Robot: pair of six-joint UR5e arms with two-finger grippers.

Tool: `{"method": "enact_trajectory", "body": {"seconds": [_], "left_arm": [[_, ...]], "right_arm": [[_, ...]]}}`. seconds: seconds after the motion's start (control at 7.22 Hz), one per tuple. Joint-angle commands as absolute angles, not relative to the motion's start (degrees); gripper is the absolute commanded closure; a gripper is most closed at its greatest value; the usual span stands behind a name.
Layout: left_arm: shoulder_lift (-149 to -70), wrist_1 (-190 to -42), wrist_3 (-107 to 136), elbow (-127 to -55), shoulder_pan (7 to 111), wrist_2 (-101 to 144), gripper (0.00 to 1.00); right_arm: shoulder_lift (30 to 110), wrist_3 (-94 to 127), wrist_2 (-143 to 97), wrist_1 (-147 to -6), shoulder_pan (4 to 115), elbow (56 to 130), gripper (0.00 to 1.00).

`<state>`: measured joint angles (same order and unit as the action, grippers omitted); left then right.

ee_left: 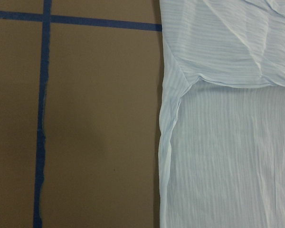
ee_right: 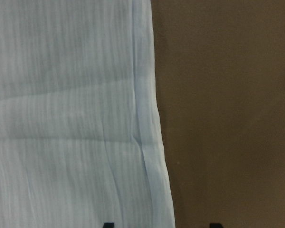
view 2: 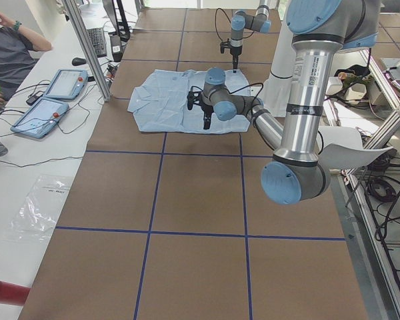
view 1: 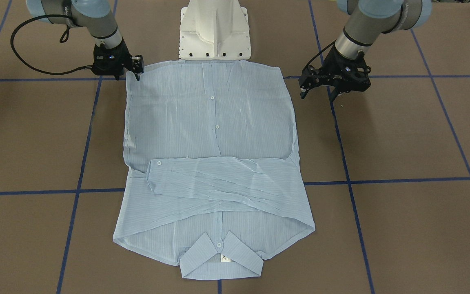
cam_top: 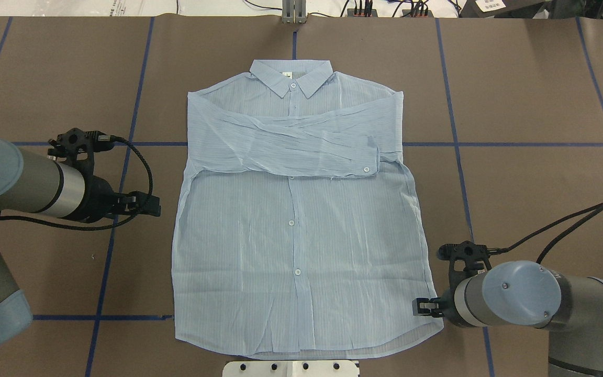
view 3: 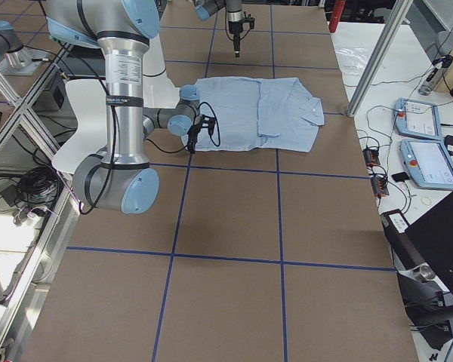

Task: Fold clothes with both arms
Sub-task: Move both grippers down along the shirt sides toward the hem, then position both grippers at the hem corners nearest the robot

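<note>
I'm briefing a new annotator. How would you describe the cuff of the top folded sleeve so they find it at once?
Find the light-blue shirt spread on the brown table. Near its collar, a sleeve lies folded across the chest. The cuff is that sleeve's squared end, carrying the only button off the centre button line.

You see the shirt (ee_right: 66, 118) filling the left half, its edge running down beside bare brown table (ee_right: 228, 95). Two dark tips at the bottom, probably the right gripper (ee_right: 162, 225), stand apart astride that edge.
</note>
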<state>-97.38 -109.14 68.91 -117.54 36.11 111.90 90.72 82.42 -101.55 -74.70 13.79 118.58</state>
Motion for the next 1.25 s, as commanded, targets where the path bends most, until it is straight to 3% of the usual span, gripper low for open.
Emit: {"method": "enact_trajectory", "body": {"seconds": [0.0, 0.42, 1.11], "left_arm": [[-97.4, -109.2, 68.9, -117.6, 36.1, 111.9, 0.01], [-97.4, -109.1, 68.9, -117.6, 36.1, 111.9, 0.01], [-97.4, -109.1, 68.9, -117.5, 36.1, 111.9, 0.01]], "right_arm": [[90.8, 82.4, -101.6, -74.8, 13.8, 118.4, 0.29], [90.7, 82.4, -103.5, -74.8, 13.8, 118.5, 0.47], [90.7, 82.2, -103.5, -74.8, 13.8, 117.8, 0.49]]}}
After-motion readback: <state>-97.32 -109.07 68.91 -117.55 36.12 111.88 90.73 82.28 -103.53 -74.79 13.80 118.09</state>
